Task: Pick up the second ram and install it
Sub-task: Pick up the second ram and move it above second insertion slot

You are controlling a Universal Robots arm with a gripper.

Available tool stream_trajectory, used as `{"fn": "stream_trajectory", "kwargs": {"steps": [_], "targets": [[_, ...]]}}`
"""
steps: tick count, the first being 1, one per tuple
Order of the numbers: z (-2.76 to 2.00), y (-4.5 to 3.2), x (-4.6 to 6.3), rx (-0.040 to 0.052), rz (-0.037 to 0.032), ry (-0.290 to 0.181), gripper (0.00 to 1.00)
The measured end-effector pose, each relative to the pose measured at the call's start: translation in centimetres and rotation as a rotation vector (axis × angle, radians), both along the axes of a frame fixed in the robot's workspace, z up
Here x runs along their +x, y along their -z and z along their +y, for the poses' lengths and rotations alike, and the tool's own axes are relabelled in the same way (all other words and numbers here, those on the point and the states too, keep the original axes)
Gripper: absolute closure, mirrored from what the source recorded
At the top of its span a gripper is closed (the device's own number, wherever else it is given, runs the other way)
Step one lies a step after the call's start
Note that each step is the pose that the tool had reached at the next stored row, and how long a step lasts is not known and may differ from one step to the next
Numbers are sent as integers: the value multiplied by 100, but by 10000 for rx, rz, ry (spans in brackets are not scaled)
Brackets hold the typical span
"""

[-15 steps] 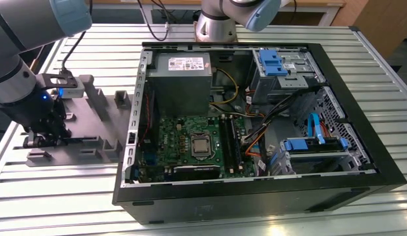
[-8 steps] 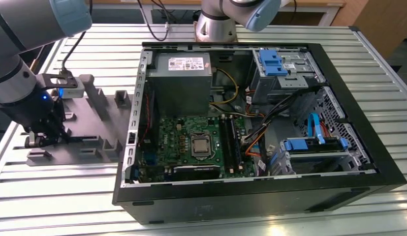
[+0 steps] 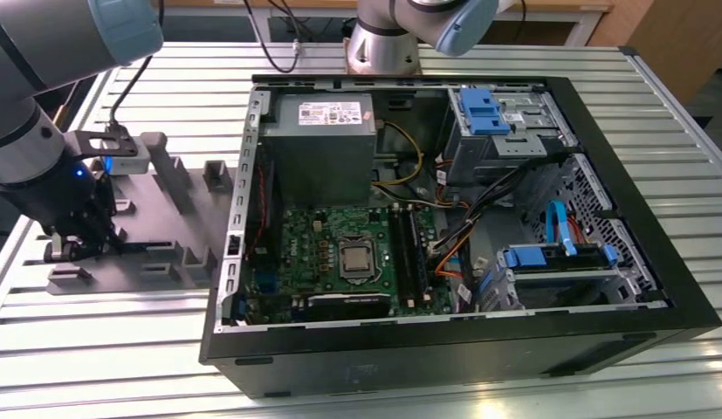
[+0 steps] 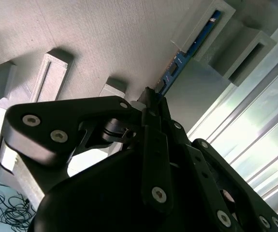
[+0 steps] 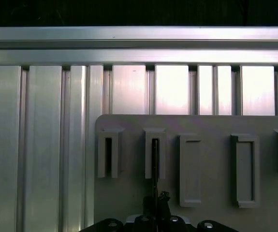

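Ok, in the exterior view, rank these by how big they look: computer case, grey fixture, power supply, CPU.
Largest to smallest:
1. computer case
2. grey fixture, partly hidden by the arm
3. power supply
4. CPU

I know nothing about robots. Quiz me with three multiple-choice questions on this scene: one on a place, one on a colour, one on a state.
1. Where is the gripper?
A) inside the computer case
B) over the grey fixture
C) above the power supply

2. What colour is the edge of the second ram?
A) blue
B) red
C) yellow

3. How does the ram sit?
A) flat on the table
B) plugged into the motherboard
C) on edge in a slot of the fixture, between the fingers

Answers: B, the exterior view shows it low over the fixture; A, it looks blue in the second wrist view; C, both wrist views show it on edge, with the fingers closed on it.
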State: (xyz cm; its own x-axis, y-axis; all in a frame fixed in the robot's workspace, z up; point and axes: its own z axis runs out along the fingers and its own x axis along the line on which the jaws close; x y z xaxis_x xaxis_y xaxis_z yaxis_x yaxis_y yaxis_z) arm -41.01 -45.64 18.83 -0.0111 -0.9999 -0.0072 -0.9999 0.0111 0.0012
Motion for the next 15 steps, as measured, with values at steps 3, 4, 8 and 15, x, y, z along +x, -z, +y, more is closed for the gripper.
{"fn": "stream_trajectory", "kwargs": {"steps": [3, 4, 8, 15], "targets": [[0, 0, 0, 0, 0, 0, 86], [0, 0, 0, 0, 0, -1, 86], [0, -18, 0, 0, 0, 0, 86], [0, -99, 0, -1, 0, 0, 86]]}}
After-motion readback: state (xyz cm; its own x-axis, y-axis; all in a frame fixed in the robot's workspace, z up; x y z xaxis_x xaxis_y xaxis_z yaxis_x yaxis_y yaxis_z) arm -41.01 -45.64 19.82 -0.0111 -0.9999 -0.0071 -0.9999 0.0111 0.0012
